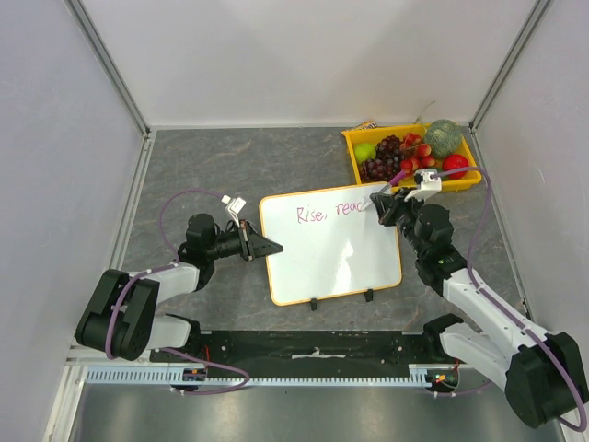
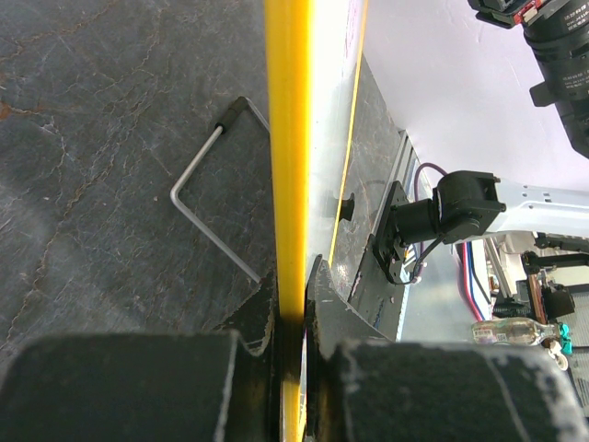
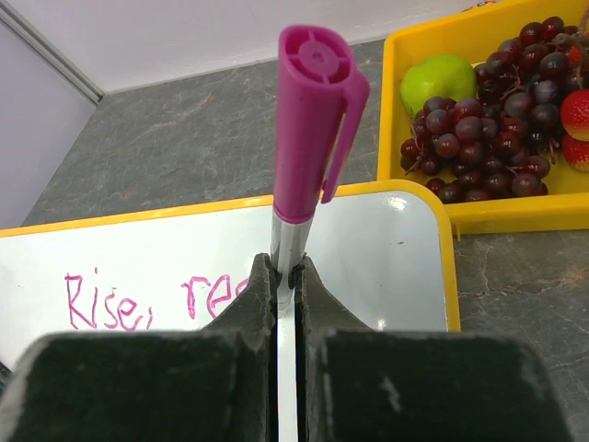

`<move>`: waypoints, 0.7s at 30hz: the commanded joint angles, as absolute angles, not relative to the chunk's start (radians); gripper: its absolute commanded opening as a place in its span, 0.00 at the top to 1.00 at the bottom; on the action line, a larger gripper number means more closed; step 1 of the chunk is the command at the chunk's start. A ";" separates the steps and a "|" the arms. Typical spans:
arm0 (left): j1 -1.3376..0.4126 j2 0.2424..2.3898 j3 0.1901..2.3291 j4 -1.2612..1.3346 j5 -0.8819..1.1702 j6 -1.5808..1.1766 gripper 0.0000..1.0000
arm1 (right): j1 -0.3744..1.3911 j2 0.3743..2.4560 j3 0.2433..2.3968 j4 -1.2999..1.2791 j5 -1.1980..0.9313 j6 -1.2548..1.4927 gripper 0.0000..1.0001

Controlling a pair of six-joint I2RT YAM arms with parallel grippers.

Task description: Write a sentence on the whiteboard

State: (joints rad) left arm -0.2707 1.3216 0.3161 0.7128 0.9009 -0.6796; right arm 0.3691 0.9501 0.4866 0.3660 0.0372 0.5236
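Left tool point(image 1: 261, 246) is clamped narrow on the orange-yellow rim of the whiteboard point(image 1: 331, 258), biting the edge nearest it. That reads as a steadying hold, so the board doesn't skate across the bench point(image 1: 202, 175) under pen pressure. Across the board, the right tool point(image 3: 285, 276) is pinched tight on a pink marker point(image 3: 308, 120), cap end sticking up past its fingertips and the writing tip hidden beneath them. The sentence point(image 1: 329, 212) starts out toward the left tool and ends right at the right tool's fingertips. It reads "Rise, reac", so I'd judge the first line nearly done, with more words yet to go down. Just beyond the right tool, off to its right, sits the fruit tray point(image 1: 357, 157), close enough that a wide stroke could nudge it.
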 commanded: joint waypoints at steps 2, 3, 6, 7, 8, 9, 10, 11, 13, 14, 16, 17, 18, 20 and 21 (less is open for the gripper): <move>-0.268 1.358 0.305 0.597 0.721 -0.503 0.98 | 0.367 0.925 0.499 0.327 0.126 0.488 1.00; -0.268 1.356 0.305 0.595 0.721 -0.503 0.98 | 0.367 0.923 0.502 0.327 0.126 0.486 1.00; -0.267 1.356 0.305 0.595 0.721 -0.502 0.98 | 0.367 0.919 0.514 0.334 0.123 0.492 1.00; -0.268 1.356 0.305 0.597 0.721 -0.502 0.98 | 0.365 0.917 0.521 0.334 0.118 0.492 1.00; -0.268 1.356 0.305 0.595 0.721 -0.502 0.98 | 0.365 0.919 0.528 0.339 0.117 0.497 1.00; -0.268 1.355 0.305 0.597 0.721 -0.503 0.98 | 0.367 0.919 0.532 0.339 0.117 0.495 1.00; -0.268 1.355 0.304 0.597 0.721 -0.503 0.98 | 0.370 0.916 0.535 0.345 0.118 0.497 1.00; -0.268 1.356 0.304 0.597 0.721 -0.503 0.98 | 0.367 0.914 0.538 0.350 0.120 0.497 1.00; -0.268 1.355 0.305 0.597 0.721 -0.503 0.98 | 0.367 0.905 0.543 0.360 0.124 0.502 1.00; -0.268 1.356 0.305 0.597 0.719 -0.502 0.98 | 0.367 0.899 0.548 0.367 0.129 0.500 1.00; -0.270 1.355 0.305 0.597 0.721 -0.503 0.98 | 0.367 0.897 0.558 0.374 0.136 0.497 1.00; -0.268 1.356 0.305 0.595 0.721 -0.503 0.98 | 0.367 0.900 0.563 0.377 0.141 0.497 1.00; -0.268 1.355 0.305 0.597 0.721 -0.503 0.98 | 0.365 0.905 0.572 0.377 0.147 0.497 1.00; -0.268 1.358 0.305 0.598 0.721 -0.503 0.98 | 0.365 0.920 0.587 0.379 0.153 0.494 1.00; -0.267 1.356 0.305 0.597 0.721 -0.502 0.98 | 0.365 0.931 0.598 0.376 0.155 0.492 1.00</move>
